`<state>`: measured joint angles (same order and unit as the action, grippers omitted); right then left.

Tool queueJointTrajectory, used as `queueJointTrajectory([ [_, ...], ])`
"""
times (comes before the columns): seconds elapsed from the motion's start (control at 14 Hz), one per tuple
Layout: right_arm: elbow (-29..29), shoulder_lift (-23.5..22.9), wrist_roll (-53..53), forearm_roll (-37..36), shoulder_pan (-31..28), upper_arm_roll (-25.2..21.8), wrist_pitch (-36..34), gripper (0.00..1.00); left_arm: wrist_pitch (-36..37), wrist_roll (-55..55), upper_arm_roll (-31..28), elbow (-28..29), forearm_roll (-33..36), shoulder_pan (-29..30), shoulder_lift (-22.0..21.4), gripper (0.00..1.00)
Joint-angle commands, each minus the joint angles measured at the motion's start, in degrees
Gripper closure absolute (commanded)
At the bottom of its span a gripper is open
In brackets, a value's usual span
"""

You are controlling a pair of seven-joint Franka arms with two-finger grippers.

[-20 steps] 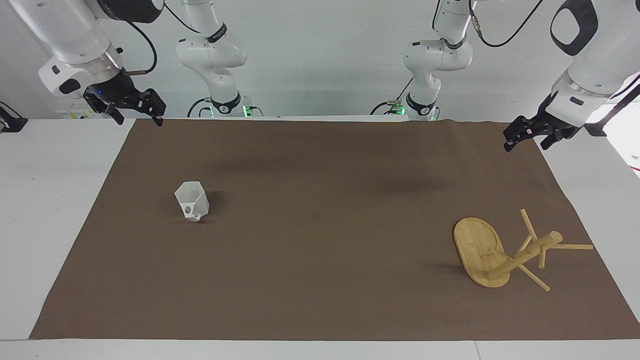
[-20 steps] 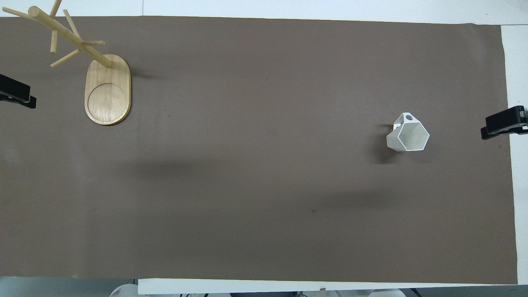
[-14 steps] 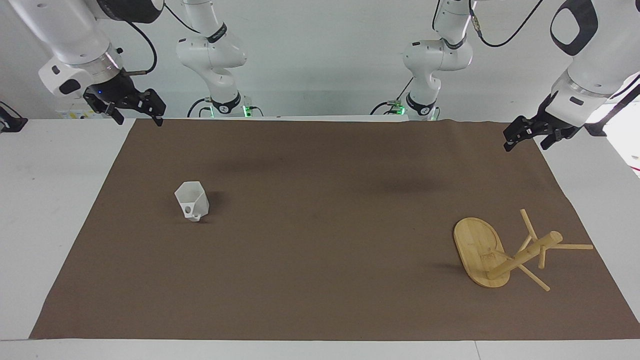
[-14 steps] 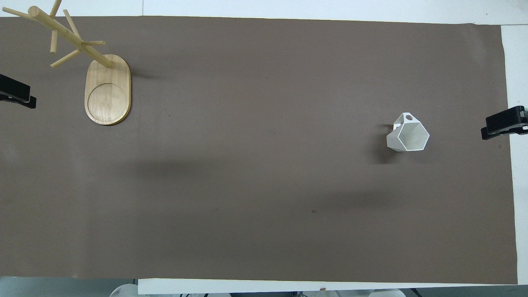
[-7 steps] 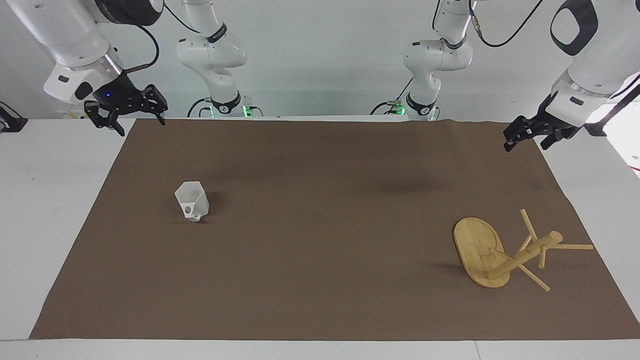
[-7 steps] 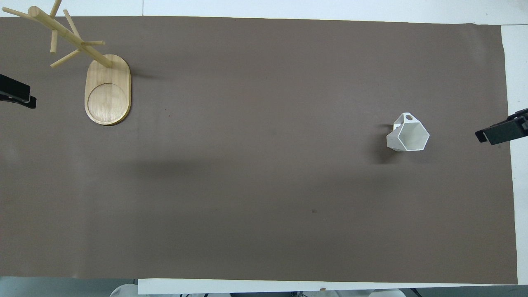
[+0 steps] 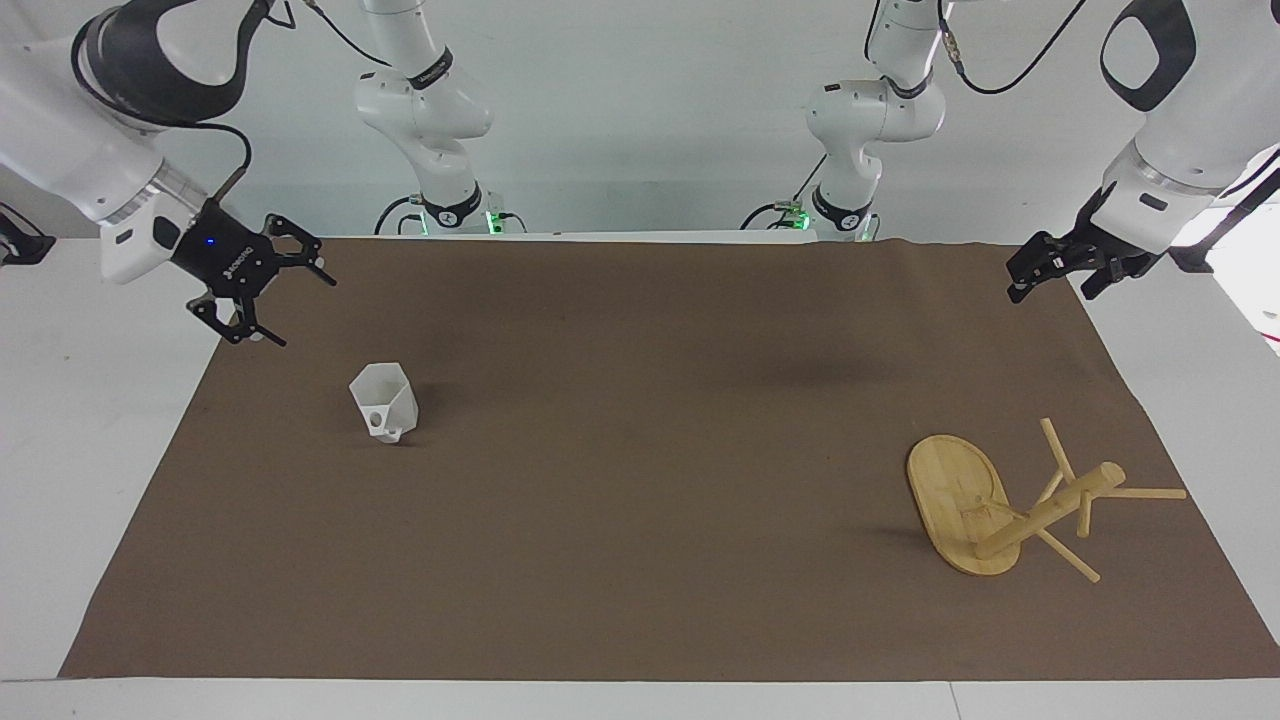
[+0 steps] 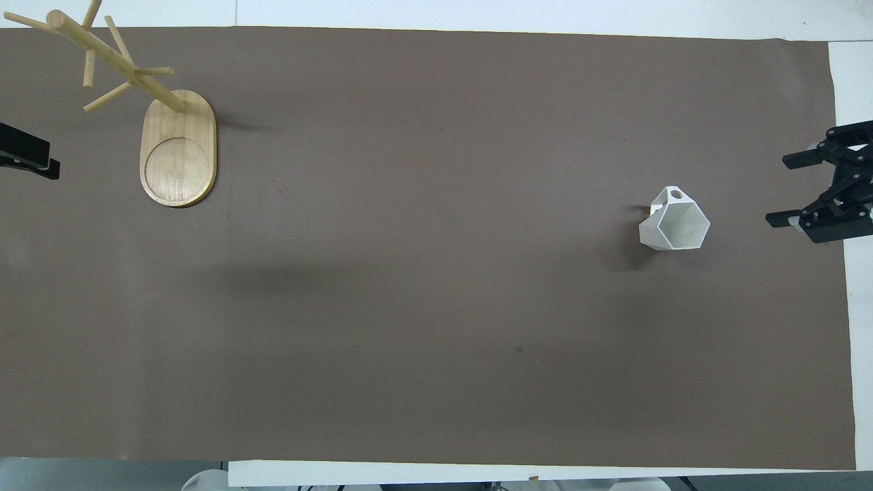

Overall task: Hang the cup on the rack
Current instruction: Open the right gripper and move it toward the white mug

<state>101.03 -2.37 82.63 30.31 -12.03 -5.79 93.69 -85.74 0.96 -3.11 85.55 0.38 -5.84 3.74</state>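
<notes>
Approach step, judged: right gripper (image 7: 285, 302), fingers spread wide and empty, hangs over the brown mat's (image 7: 640, 450) edge. The small white translucent faceted plastic cup (image 7: 384, 401) stands ahead of its fingertips, untouched. Next move calls for closing that gap and lining up on the cup's wall. Left gripper (image 7: 1058, 270) waits, fingers open, well apart from the light bamboo peg rack (image 7: 1010, 505).

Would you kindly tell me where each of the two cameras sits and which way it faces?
Facing view: high across the table, looking at the robots; both arms, the open right gripper and the left gripper show.
Overhead view: high above the robots' end, looking steeply down; only the right gripper and the left gripper's tip show.
Shared: the upright cup, the rack and the brown mat, half a turn apart.
</notes>
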Motion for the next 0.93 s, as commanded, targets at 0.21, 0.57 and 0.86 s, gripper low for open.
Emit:
queueJointTrajectory([
  [0.21, -0.2, -14.6, 31.4, 18.8, -14.1, 0.5, -6.2, 0.0, -0.3, 0.4, 0.0, 1.7, 0.2, 0.1, -1.5, 0.0],
  [0.57, -2.0, -26.5, 44.3, 28.5, -17.5, 1.0, -13.2, 0.0, -0.4, 0.4, 0.0, 1.7, 0.3, 0.1, -1.5, 0.0],
  [0.86, -2.0, -31.5, 50.8, 28.7, -17.0, 2.3, -14.8, 0.0, -0.4, 0.4, 0.0, 1.7, 0.2, 0.1, -1.5, 0.0],
])
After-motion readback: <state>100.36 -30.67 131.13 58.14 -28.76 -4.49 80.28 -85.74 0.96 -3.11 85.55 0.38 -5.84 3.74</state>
